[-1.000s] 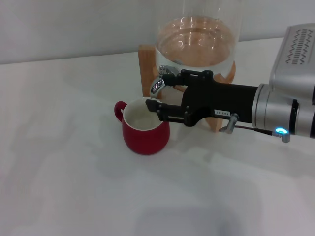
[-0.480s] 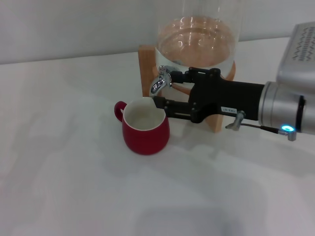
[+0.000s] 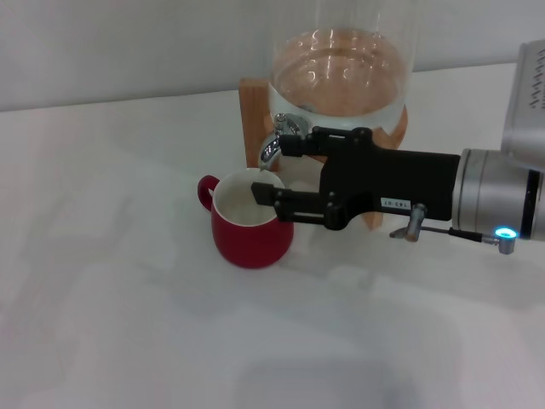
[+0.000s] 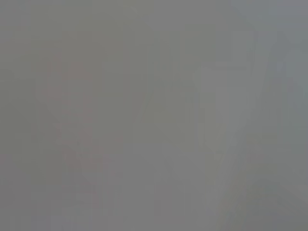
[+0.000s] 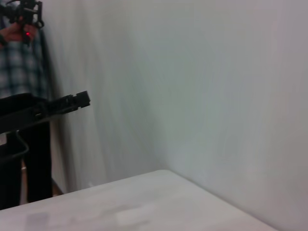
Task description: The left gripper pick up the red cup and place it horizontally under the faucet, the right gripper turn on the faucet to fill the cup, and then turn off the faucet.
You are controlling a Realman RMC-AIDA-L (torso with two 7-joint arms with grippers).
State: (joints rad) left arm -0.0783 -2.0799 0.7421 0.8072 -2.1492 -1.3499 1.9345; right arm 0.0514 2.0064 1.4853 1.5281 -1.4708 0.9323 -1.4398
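Cup (image 3: 252, 223), red, upright under faucet (image 3: 277, 143), contents unclear; right gripper (image 3: 271, 168) jaws apart around the spout.

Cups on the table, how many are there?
1. The red cup stands upright on the white table, just below the faucet of the glass dispenser, with the right end effector beside it. None hidden, as far as shown.

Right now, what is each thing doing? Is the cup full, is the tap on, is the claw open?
red cup: upright on the table under the spout, handle toward the robot's left; fill level unclear.
faucet: no stream visible; on or off cannot be told.
glass dispenser: on its wooden stand, partly full.
right gripper: open, one finger at the faucet, the other over the cup's rim.
left gripper: not in view.
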